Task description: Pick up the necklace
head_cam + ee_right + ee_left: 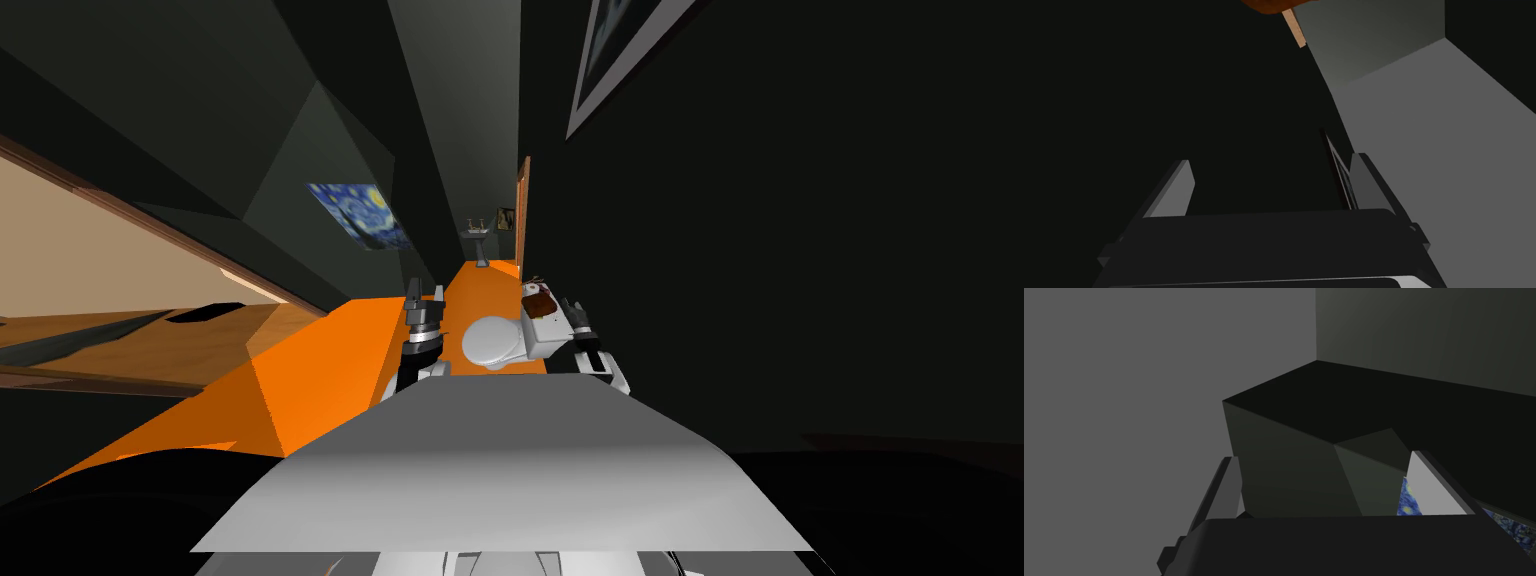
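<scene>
Arms reach forward, flanking a white toilet [492, 342] over an orange floor [330, 350]; left gripper [425, 290] and right gripper [577, 312] each have jaws spread apart.

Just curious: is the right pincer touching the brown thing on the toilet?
Apart. In the head view, white tank shows between the open right pincer and the brown thing.

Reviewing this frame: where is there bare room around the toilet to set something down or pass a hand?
Bare orange floor lies left of the toilet, and a narrow strip runs on to the sink. The left end effector hangs open over it. Crowded: the tank top, holding a brown object, with the open right end effector beside it.
</scene>
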Available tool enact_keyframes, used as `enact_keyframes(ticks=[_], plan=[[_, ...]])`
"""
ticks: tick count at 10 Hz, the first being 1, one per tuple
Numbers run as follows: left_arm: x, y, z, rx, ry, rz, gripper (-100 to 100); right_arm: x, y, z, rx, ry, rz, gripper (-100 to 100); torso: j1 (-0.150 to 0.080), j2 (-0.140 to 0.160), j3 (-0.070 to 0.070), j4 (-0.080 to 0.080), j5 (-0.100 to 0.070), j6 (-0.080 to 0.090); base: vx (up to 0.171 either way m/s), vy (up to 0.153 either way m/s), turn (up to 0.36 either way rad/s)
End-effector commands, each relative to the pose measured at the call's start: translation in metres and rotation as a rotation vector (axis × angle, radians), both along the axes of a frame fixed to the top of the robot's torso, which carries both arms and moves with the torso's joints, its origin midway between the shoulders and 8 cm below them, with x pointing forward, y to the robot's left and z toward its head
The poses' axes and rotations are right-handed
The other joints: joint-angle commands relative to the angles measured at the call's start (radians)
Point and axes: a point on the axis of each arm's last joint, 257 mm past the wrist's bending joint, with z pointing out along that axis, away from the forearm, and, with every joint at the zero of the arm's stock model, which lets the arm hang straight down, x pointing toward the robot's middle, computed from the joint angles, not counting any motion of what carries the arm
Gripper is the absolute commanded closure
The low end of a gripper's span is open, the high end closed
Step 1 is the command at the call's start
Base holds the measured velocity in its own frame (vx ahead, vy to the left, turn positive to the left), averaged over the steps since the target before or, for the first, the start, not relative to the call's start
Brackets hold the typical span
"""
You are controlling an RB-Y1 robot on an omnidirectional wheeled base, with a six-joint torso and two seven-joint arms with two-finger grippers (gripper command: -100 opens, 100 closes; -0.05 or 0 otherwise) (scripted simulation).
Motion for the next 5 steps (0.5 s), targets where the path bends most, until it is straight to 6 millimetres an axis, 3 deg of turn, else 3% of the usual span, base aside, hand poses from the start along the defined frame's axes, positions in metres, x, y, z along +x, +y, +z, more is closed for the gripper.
enact_keyframes(ticks=[1, 5], plan=[[0.0, 0.0, 0.0, 0.0, 0.0, 0.0, 0, 0.004, -0.001, -0.015, -0.053, 0.025, -0.01, -100, 0.0, 0.0, 0.0, 0.0, 0.0, 0.0, -0.004, 0.008, -0.006], [0.0, 0.0, 0.0, 0.0, 0.0, 0.0, 0, 0.013, 0.0, -0.052, -0.182, 0.093, -0.029, -100, 0.0, 0.0, 0.0, 0.0, 0.0, 0.0, -0.008, 0.013, -0.008]])
